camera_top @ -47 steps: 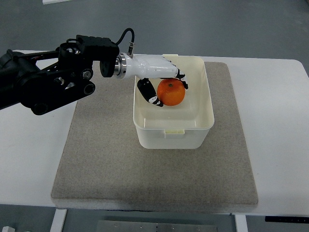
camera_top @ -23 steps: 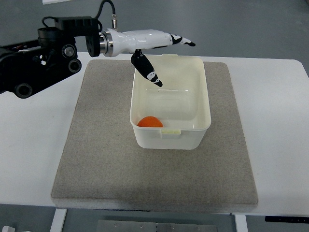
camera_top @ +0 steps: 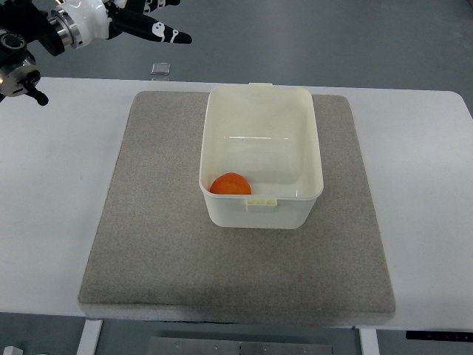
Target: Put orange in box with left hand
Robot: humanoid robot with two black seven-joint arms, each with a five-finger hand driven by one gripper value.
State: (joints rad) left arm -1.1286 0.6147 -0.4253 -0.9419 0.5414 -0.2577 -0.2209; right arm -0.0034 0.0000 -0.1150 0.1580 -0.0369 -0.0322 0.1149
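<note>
The orange [camera_top: 230,184] lies inside the cream plastic box [camera_top: 261,214], in its near left corner against the front wall. My left hand [camera_top: 151,22] is far off at the picture's top left, above the table's far edge, with its white and black fingers [camera_top: 168,32] spread and holding nothing. Its black arm runs out of the left edge. No right arm shows anywhere.
The box stands on a grey felt mat [camera_top: 155,237] that covers most of the white table [camera_top: 52,192]. A small clear square object [camera_top: 160,69] sits on the table just beyond the mat's far left corner.
The hand let go of the orange, which dropped to the box's near left corner and stays there. The left arm then pulled up and away to the top left.
</note>
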